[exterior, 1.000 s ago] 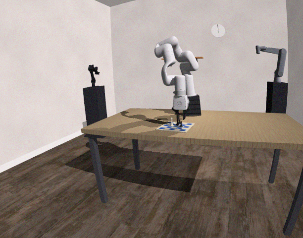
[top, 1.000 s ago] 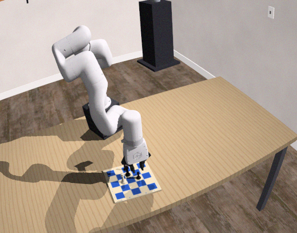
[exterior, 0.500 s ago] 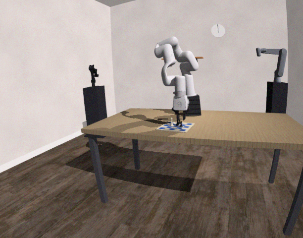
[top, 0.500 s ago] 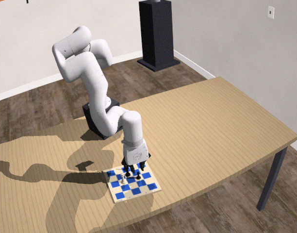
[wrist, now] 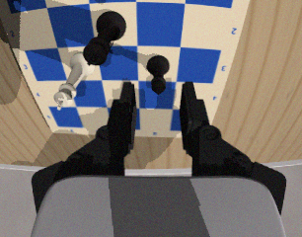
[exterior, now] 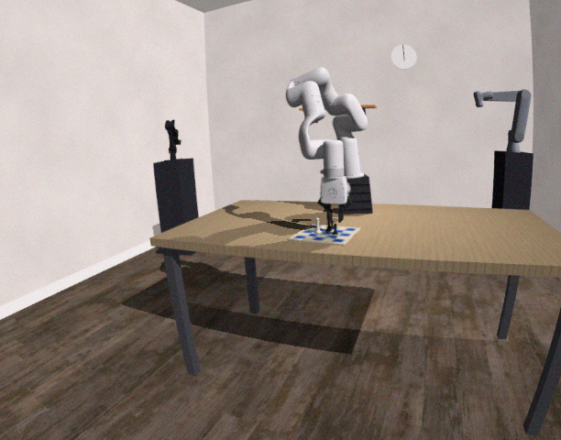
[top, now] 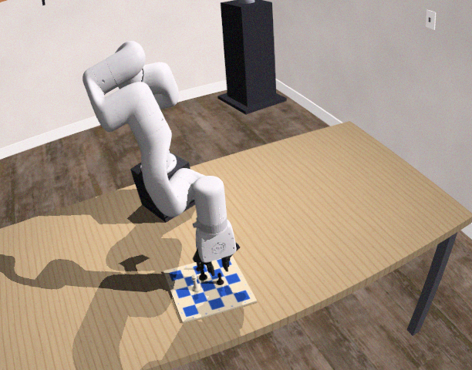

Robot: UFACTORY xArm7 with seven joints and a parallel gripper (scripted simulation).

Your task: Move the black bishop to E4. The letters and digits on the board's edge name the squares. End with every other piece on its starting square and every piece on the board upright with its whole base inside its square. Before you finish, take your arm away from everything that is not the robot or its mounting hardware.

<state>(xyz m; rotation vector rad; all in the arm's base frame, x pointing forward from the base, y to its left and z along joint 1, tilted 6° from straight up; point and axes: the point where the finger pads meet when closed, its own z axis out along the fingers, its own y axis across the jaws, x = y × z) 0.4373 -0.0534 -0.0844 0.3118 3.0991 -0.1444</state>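
Note:
The small blue-and-cream chessboard (top: 210, 288) lies near the table's front edge; it also shows in the wrist view (wrist: 134, 34). A small black piece that I take for the black bishop (wrist: 158, 74) stands upright on the board just beyond my fingertips, in line with the gap between them; it also shows in the top view (top: 219, 279). My gripper (wrist: 158, 97) (top: 212, 267) hangs low over the board's back edge, part open with nothing between the fingers. A taller black piece (wrist: 104, 36) and a white piece (wrist: 68, 82) stand to the left.
The board's right edge carries small digits (wrist: 233, 30). The arm's black base (top: 160, 191) stands on the table behind the board. A black pedestal (top: 250, 55) stands on the floor beyond the table.

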